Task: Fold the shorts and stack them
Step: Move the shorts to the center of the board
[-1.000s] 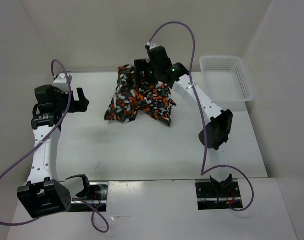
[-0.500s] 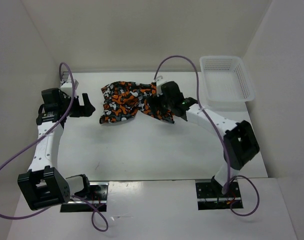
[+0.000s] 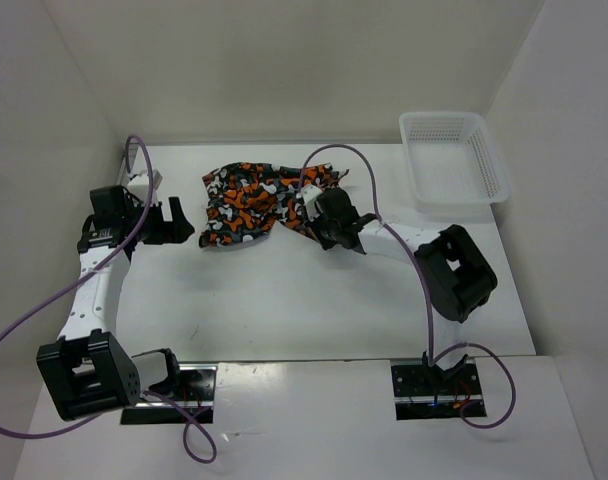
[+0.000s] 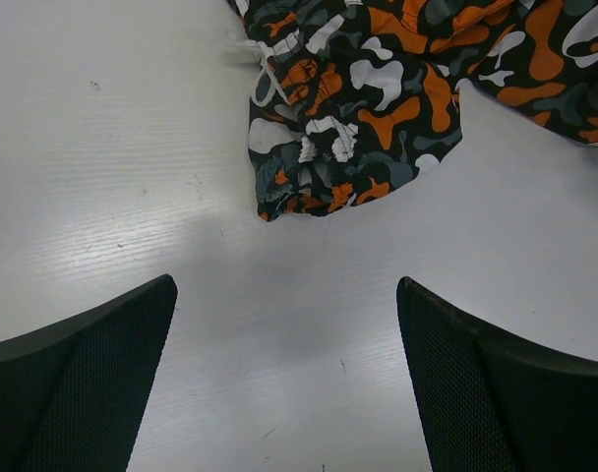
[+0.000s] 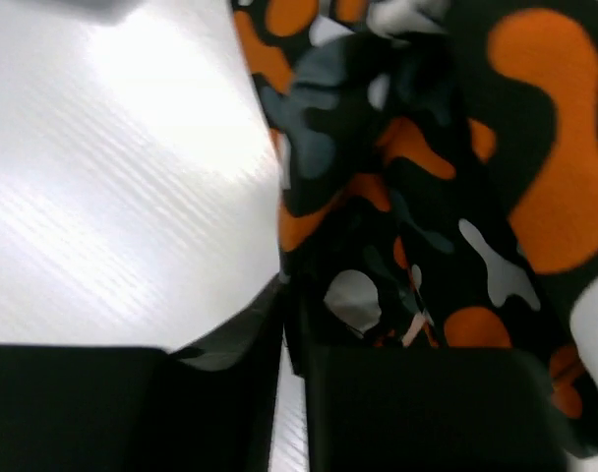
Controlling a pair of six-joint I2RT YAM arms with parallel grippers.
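Note:
The shorts [image 3: 249, 200], camouflage in orange, black, grey and white, lie crumpled and spread low on the far middle of the table. My right gripper [image 3: 320, 222] sits at their right edge. In the right wrist view its jaws [image 5: 291, 315] are nearly together, with the hem of the shorts [image 5: 456, 197] pinched between them. My left gripper [image 3: 180, 222] stands open just left of the shorts, not touching them. In the left wrist view the shorts' near corner [image 4: 348, 128] lies ahead of the wide-apart fingers [image 4: 286, 287], with bare table between them.
A white mesh basket [image 3: 454, 158] stands at the far right of the table. White walls close in the table at the back and both sides. Purple cables loop over both arms.
The right arm let the bunched shorts fall from a raised heap to the table, where they spread out leftward. Its jaws then closed on the right edge. The left gripper shifted slightly toward the shorts.

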